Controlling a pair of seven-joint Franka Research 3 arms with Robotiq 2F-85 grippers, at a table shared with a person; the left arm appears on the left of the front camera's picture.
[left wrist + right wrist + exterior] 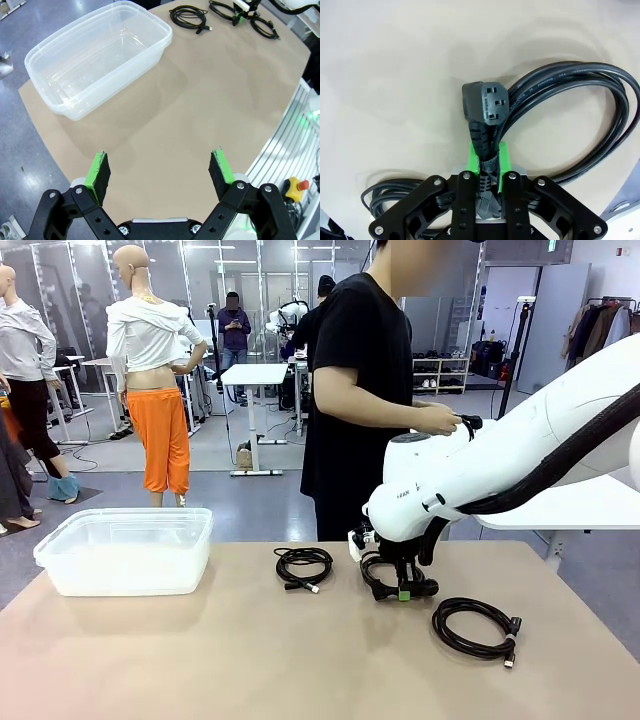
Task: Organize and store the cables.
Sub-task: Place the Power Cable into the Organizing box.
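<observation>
Cables (302,566) go in the bin (120,575), so the right gripper (489,157) is clenched on the middle coil (555,76) at its wrapped neck, easy handle. Left gripper (161,172) hangs spread wide.

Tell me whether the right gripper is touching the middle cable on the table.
Touching. In the right wrist view the right gripper has its jaws shut on the middle cable, pinching its cord.
</observation>
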